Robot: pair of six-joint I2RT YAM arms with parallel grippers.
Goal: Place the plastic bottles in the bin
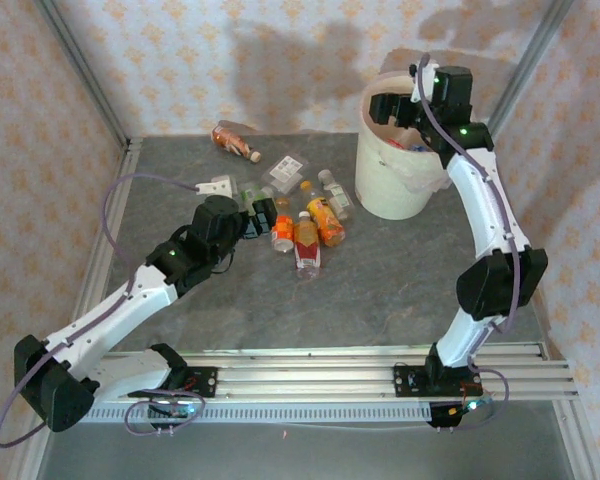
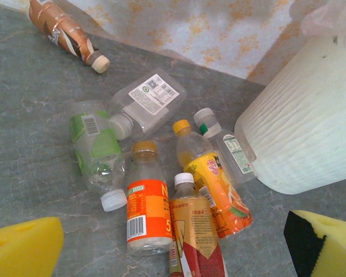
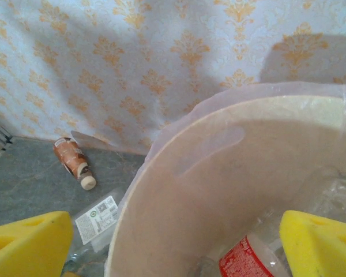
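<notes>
Several plastic bottles (image 1: 300, 225) lie in a heap left of the bin (image 1: 392, 195). In the left wrist view I pick out an orange-labelled bottle (image 2: 147, 202), a red-and-gold one (image 2: 197, 231), a yellow juice bottle (image 2: 216, 184), a green-labelled one (image 2: 95, 144) and a clear flat one (image 2: 147, 98). A brown bottle (image 1: 235, 141) lies apart near the back wall. My left gripper (image 2: 173, 248) hangs open well above the table, at the left edge of the heap near the green-labelled bottle. My right gripper (image 3: 174, 245) is open over the bin (image 3: 161, 190), where a red-labelled bottle (image 3: 251, 259) lies.
Patterned walls close the back and both sides of the grey table. The bin (image 2: 305, 127) stands at the back right, close to the heap. An aluminium rail (image 1: 310, 380) carrying both arm bases runs along the near edge.
</notes>
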